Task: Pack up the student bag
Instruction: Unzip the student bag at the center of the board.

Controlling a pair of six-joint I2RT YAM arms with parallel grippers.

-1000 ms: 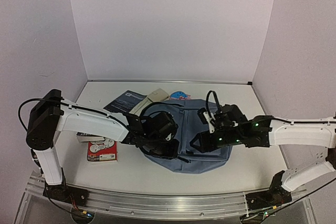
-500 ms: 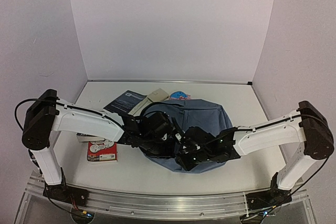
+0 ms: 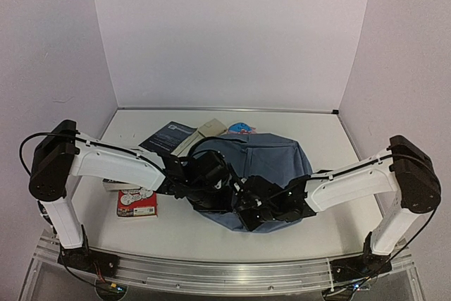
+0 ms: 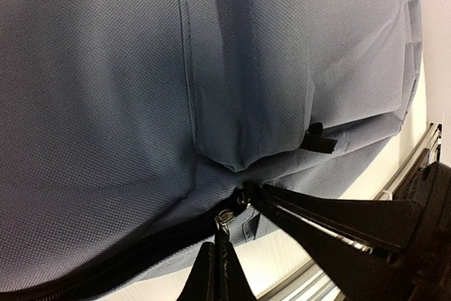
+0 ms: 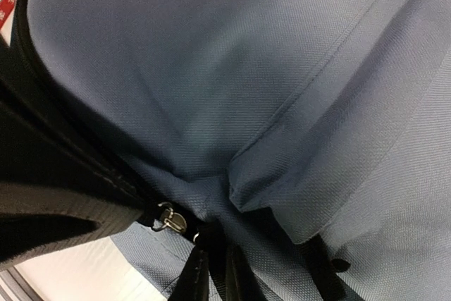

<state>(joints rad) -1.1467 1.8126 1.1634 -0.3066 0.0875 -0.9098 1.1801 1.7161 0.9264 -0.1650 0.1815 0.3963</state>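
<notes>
The grey-blue student bag (image 3: 275, 160) lies flat mid-table, and its fabric fills both wrist views (image 4: 141, 89) (image 5: 232, 68). Both grippers meet at its near edge. My left gripper (image 3: 227, 189) is shut on the silver zipper pull (image 4: 225, 218) of the black zip (image 4: 106, 276). The fingertips (image 4: 215, 262) pinch the pull from above. My right gripper (image 3: 245, 206) is shut on the bag's edge right beside that pull, with a dark bit of the zip seam between its fingertips (image 5: 201, 273). The same zipper pull (image 5: 169, 218) shows just left of them. The bag's inside is hidden.
Left of the bag lie a red-and-white packet (image 3: 137, 202) and a dark booklet (image 3: 168, 137). A beige item (image 3: 211, 128) and a blue-pink item (image 3: 241, 129) sit behind the bag. An aluminium rail (image 3: 225, 273) runs along the near table edge.
My right arm swung in from the bag's right side to its near edge and shut its jaws on the bag beside the left gripper. The left gripper kept its hold.
</notes>
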